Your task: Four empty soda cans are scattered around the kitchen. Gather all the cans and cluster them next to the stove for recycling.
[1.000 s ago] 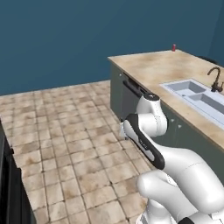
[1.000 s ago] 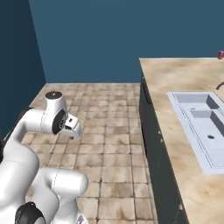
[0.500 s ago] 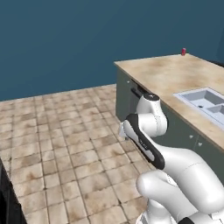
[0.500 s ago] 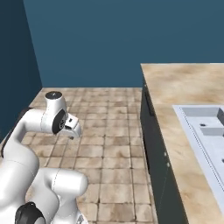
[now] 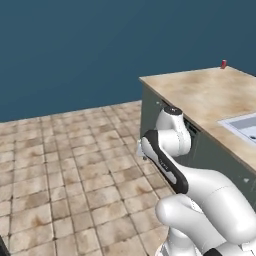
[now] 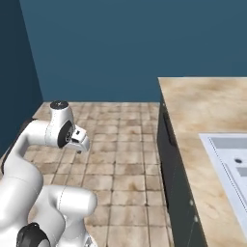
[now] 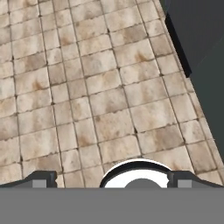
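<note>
One red soda can [image 5: 223,64] stands upright at the far corner of the beige marble counter [image 5: 210,95], well away from the arm. My gripper [image 7: 113,179] hangs over the tan tiled floor, open, its two dark fingertips [image 7: 42,178] wide apart with nothing between them. From the right base view the hand [image 6: 79,140] is folded close to the arm, left of the cabinets. The stove is out of view.
Dark grey-green cabinet fronts [image 6: 169,159] run under the counter on the right. A steel sink [image 6: 231,164] is set into the counter near its front. Open tiled floor [image 5: 75,170] stretches left toward the blue wall [image 5: 100,50].
The whole picture has shifted: the base has moved, so counter, sink and can slid rightward in both base views. The arm keeps its folded pose and the gripper stays open.
</note>
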You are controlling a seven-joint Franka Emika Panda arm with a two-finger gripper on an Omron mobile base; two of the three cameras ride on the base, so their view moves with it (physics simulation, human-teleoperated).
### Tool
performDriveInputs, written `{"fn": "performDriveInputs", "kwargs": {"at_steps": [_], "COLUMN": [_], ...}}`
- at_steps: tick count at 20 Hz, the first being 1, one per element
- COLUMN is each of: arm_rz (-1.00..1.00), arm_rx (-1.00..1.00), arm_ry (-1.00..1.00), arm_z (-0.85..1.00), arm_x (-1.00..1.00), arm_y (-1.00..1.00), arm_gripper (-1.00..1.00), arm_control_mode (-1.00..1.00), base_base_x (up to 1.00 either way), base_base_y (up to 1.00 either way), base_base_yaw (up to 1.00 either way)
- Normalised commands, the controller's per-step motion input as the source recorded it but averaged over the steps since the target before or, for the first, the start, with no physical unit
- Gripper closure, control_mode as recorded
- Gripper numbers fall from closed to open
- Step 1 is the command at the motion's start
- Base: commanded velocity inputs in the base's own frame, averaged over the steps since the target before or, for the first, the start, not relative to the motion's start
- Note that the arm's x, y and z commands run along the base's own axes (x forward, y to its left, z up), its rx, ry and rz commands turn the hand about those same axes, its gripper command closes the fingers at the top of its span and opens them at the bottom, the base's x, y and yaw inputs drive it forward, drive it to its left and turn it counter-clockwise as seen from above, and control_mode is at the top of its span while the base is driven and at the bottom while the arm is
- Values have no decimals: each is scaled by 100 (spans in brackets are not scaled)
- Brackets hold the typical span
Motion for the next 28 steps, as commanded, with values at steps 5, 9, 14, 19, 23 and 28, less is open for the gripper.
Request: {"fn": "performDriveInputs", "kwargs": {"at_steps": [5, 9, 14, 19, 23, 28], "arm_rz": [0, 0, 0, 0, 0, 0], "arm_rx": [0, 0, 0, 0, 0, 0], "arm_ry": [0, 0, 0, 0, 0, 0], "arm_z": [0, 0, 0, 0, 0, 0], "arm_x": [0, 0, 0, 0, 0, 0], "arm_y": [0, 0, 0, 0, 0, 0], "arm_gripper": [-100, -100, -100, -100, -100, -100], "arm_control_mode": [100, 100, 100, 100, 100, 100], "base_base_x": [75, 75, 75, 75, 75, 75], "base_base_y": [-7, -7, -8, -8, -8, -8], "base_base_yaw": [2, 2, 2, 2, 2, 2]}}
